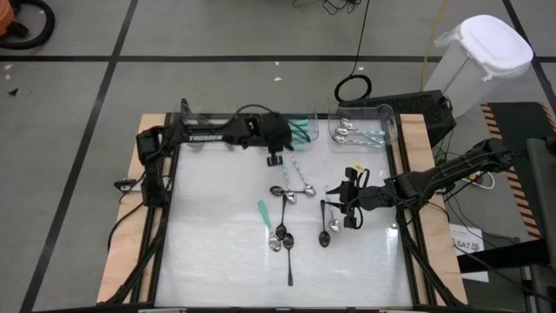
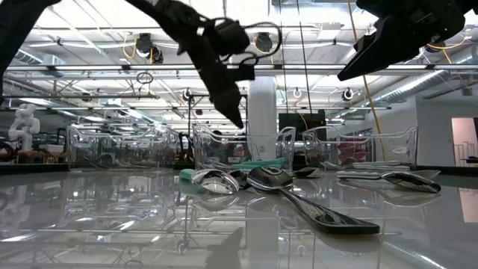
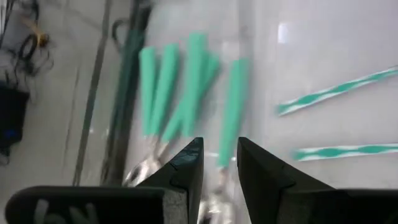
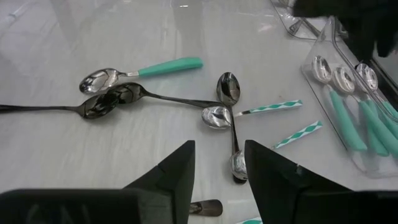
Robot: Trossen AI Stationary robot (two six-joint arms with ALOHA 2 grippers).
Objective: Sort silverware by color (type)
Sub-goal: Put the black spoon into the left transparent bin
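Observation:
Several teal-handled spoons [image 3: 180,87] lie in a clear bin [image 1: 301,130] at the table's far edge. My left gripper [image 3: 219,177] hovers just near of that bin, open by a narrow gap with nothing in it. Loose silverware lies mid-table: a teal-handled spoon [image 4: 143,70], black spoons [image 4: 99,106] and three spoons with teal-and-white striped handles [image 4: 270,107]. My right gripper [image 4: 219,171] hangs open above the pile's right side, over a dark spoon [image 4: 231,118], and holds nothing.
A second clear bin [image 1: 363,129] with pale-handled spoons stands to the right of the first. Another empty clear bin shows along the far edge in the low view. A white lidded container [image 1: 482,61] stands on the floor beyond the table's far right corner.

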